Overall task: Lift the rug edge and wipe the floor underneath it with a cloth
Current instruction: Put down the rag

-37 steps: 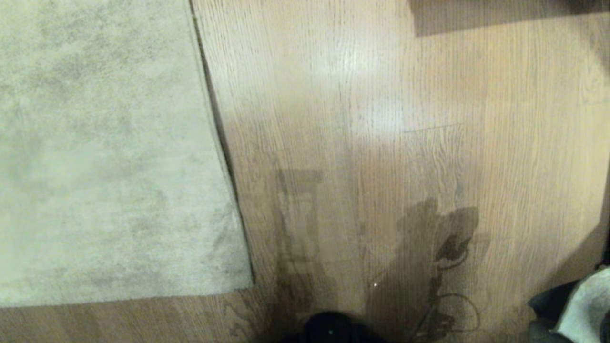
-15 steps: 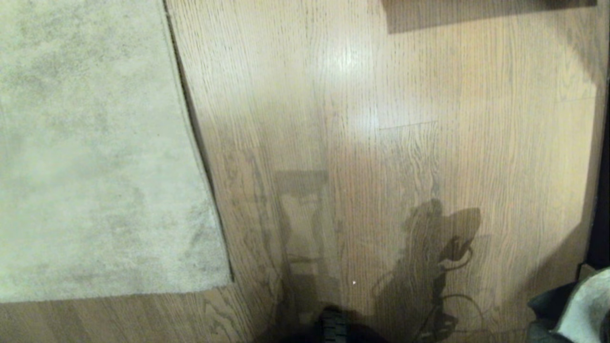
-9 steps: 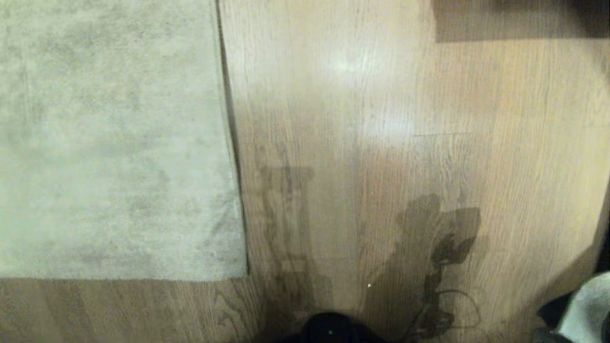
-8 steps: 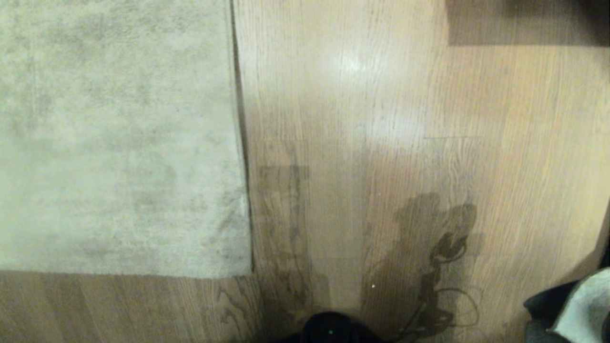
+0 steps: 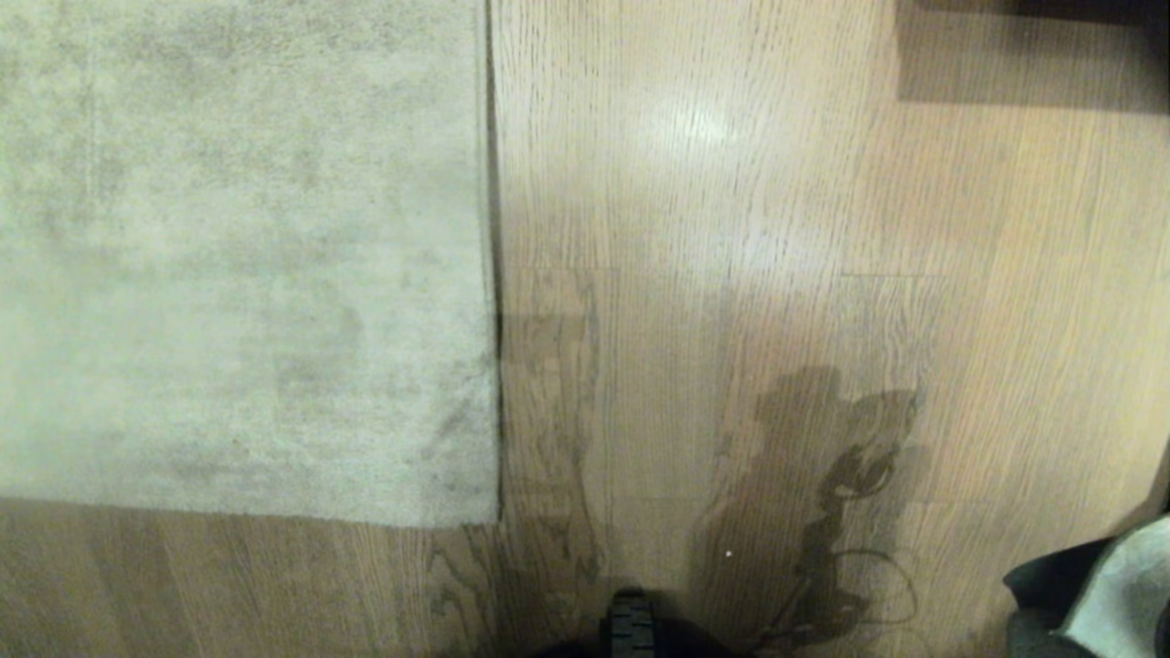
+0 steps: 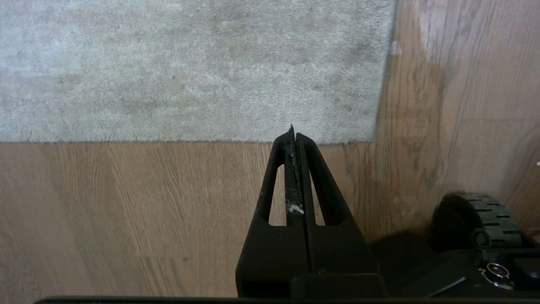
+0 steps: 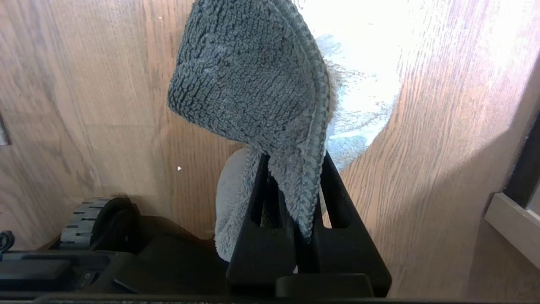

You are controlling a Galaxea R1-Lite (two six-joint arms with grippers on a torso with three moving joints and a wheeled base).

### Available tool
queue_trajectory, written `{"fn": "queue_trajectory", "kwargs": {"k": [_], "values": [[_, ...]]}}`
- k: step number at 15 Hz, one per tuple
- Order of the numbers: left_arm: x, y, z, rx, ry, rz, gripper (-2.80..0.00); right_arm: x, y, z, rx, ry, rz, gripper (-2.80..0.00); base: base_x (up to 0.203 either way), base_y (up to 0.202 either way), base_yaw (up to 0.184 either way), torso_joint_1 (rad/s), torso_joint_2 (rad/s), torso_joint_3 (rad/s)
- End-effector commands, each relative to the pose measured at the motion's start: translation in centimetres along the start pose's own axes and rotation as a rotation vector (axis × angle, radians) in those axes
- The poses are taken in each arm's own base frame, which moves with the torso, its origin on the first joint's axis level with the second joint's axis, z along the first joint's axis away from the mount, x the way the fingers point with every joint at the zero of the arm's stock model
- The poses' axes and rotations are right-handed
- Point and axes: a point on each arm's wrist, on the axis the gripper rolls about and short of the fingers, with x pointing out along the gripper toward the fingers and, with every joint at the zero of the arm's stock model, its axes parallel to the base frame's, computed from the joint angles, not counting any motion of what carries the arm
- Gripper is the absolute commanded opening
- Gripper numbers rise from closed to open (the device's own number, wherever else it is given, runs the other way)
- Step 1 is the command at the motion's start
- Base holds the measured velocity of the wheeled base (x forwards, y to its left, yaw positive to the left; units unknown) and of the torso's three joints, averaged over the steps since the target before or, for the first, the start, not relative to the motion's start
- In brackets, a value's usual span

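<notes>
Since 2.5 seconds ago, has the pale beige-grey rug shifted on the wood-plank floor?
No: rug corner still sits by the same dark grain swirl; the camera turned.

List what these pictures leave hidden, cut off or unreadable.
- Floor under the rug edge: hidden in the head and left wrist views; the rug lies flat over it.
- Cloth: cut off by the head view's lower right corner; its pale side is washed out by glare in the right wrist view.
- Right gripper tips: wrapped by the cloth.
- Left gripper: outside the head view.
</notes>
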Motion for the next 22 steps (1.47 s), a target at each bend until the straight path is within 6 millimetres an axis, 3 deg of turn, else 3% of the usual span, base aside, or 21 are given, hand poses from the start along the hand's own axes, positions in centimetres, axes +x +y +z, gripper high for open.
{"fn": "queue_trajectory", "kwargs": {"k": [1, 8, 12, 16, 22], "values": [[0.0, 0.0, 0.0, 0.000, 0.000, 0.000, -2.80, 0.0, 0.0, 0.0, -0.002, 0.000, 0.001, -2.80, 0.000, 0.000, 0.000, 0.000, 0.00, 0.000], [0.0, 0.0, 0.0, 0.000, 0.000, 0.000, -2.80, 0.1, 0.0, 0.0, 0.010, 0.005, -0.004, -2.80, 0.000, 0.000, 0.000, 0.000, 0.00, 0.000], [0.0, 0.0, 0.0, 0.000, -0.001, 0.000, -2.80, 1.5, 0.0, 1.2, 0.027, 0.129, -0.010, -2.80, 0.000, 0.000, 0.000, 0.000, 0.00, 0.000], [0.0, 0.0, 0.0, 0.000, 0.000, 0.000, -2.80, 5.3, 0.0, 4.7, 0.085, 0.254, -0.043, -2.80, 0.000, 0.000, 0.000, 0.000, 0.00, 0.000], [0.0, 0.0, 0.0, 0.000, 0.000, 0.000, -2.80, 13.9, -1.9, 8.4, 0.136, 0.292, -0.187, -2.80, 0.000, 0.000, 0.000, 0.000, 0.00, 0.000]]}}
